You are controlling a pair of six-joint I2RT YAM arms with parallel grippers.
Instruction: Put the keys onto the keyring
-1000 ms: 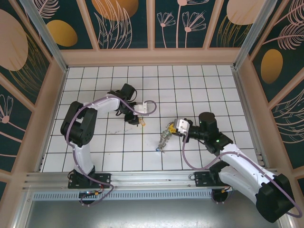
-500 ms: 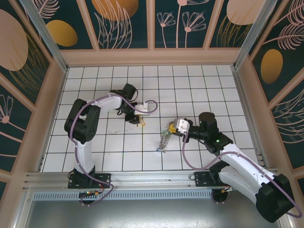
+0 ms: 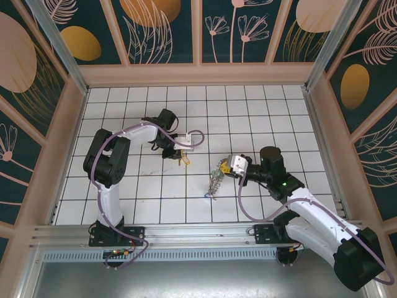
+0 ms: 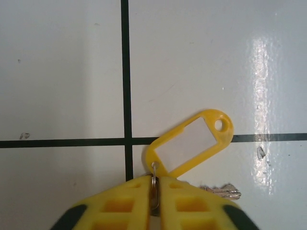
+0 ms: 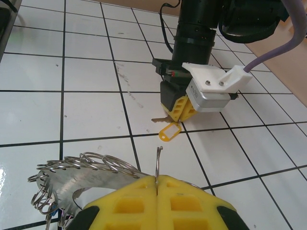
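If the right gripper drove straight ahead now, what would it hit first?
Probably the yellow key tag, pinched by its small ring in the left gripper straight ahead; depth is hard to judge from here.

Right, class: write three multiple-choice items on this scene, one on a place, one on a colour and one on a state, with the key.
1. The key tag is
A. at the left gripper
B. threaded on the keyring
C. in the right gripper

2. The key tag is
A. red
B. blue
C. yellow

3. The right gripper is
A. open above the keyring
B. shut on the keyring's wire
C. shut on nothing

Key:
1 A, the tag's small link ring is pinched in the left gripper's closed jaws.
2 C, it is plainly yellow plastic.
3 B, the wire end rises from between its closed jaws.
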